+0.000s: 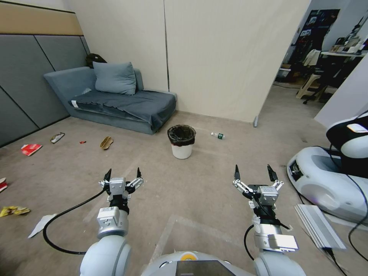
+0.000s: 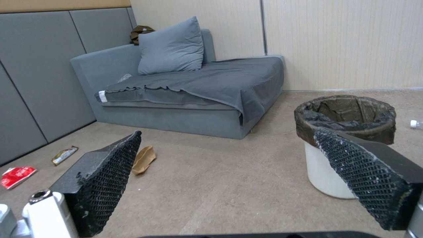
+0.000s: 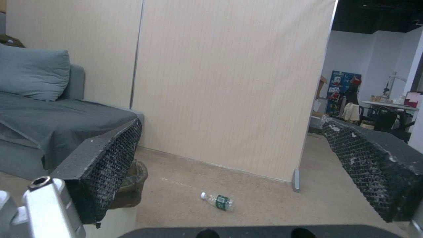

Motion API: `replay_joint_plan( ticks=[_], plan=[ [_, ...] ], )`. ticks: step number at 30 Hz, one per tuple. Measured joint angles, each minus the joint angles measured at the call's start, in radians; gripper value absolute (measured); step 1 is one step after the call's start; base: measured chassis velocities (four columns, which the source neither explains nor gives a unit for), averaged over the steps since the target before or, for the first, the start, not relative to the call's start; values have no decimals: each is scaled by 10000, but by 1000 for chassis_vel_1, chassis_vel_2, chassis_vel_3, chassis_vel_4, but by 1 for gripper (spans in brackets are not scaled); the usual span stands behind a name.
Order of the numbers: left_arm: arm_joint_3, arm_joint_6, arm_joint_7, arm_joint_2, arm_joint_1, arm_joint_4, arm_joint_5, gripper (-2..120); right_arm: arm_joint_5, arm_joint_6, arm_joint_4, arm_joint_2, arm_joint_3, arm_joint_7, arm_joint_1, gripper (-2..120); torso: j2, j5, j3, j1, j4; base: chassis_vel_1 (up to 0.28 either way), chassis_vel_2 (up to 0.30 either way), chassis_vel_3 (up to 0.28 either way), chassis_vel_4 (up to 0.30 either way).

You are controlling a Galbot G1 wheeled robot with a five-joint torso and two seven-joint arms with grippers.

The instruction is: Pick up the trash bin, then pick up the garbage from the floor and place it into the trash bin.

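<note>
Both grippers, left and right, spread empty above beige, seemingly carpeted floor.

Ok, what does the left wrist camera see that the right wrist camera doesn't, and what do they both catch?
Left wrist alone: floor litter beside the sofa, namely a red pack, a wrapper and a tan curled piece, seen around the open left gripper's left finger.

Right wrist alone: the doorway to the back room, seen above and behind the open right gripper's right finger.

Both: the trash bin, the sofa, its pillow and the plastic bottle.
</note>
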Motion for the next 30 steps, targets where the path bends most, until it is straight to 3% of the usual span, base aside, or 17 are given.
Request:
replay_joint_plan(
  ticks=[30],
  plan=[
    [47,200,33,-7,32,10,34,100,-77,16,-138,-9,40,-89,22,100,0,0,0,1,1,-191,193,192,-192]
  ],
)
